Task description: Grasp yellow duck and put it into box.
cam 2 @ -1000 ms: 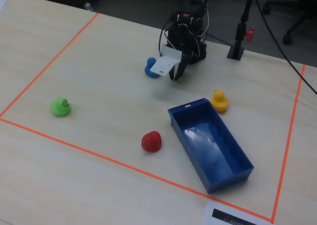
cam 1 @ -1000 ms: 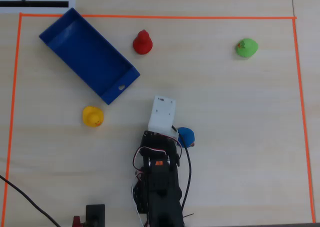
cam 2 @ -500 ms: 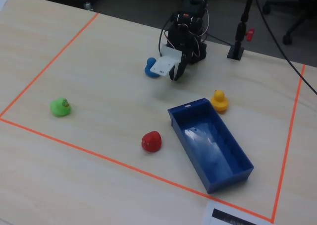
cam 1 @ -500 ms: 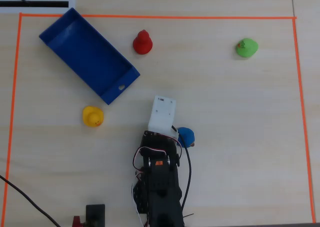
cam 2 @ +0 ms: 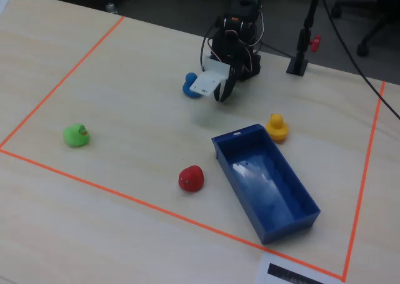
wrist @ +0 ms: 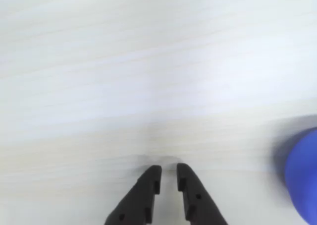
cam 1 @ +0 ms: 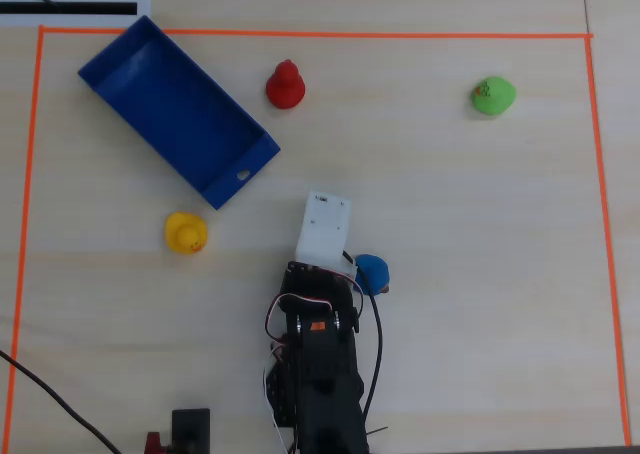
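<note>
Pale wooden table (cam 1: 450, 224), taped in orange: the yellow duck (cam 1: 186, 233) sits near its left edge, beside the box (cam 1: 150, 84). The hand (wrist: 167, 173) hangs nearly clenched, empty. Risk: reaching unopened would knock the duck away.

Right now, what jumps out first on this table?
The big blue box lies slanted in the upper left corner of the overhead view, empty. Bright toy ducks sit scattered around it: the yellow duck just below it, a red duck beside it, a green duck far right. The black robot arm crouches at the bottom.
</note>
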Controlling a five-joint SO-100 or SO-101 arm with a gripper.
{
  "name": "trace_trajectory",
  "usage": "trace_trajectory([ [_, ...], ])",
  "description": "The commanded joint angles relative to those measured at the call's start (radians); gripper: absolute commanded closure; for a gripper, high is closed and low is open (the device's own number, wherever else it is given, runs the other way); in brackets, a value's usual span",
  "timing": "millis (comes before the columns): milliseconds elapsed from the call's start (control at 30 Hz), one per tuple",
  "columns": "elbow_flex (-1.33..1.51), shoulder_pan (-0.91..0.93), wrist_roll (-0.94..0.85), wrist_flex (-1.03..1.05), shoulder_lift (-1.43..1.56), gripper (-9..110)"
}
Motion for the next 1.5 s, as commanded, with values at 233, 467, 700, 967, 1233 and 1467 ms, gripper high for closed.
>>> trace_trajectory([
  [233,-0.006,-0.009,0.003,0.021,-0.009,101],
  [467,-0.006,-0.009,0.003,0.021,-0.009,101],
  [700,-0.006,-0.009,-0.011,0.021,-0.009,101],
  [967,-0.123,0.012,0.021,-0.057,-0.118,82],
  [1233,-0.629,-0.005,0.109,0.044,-0.541,66],
  [1467,-0.931,-0.184,0.331,0.224,-0.756,65],
])
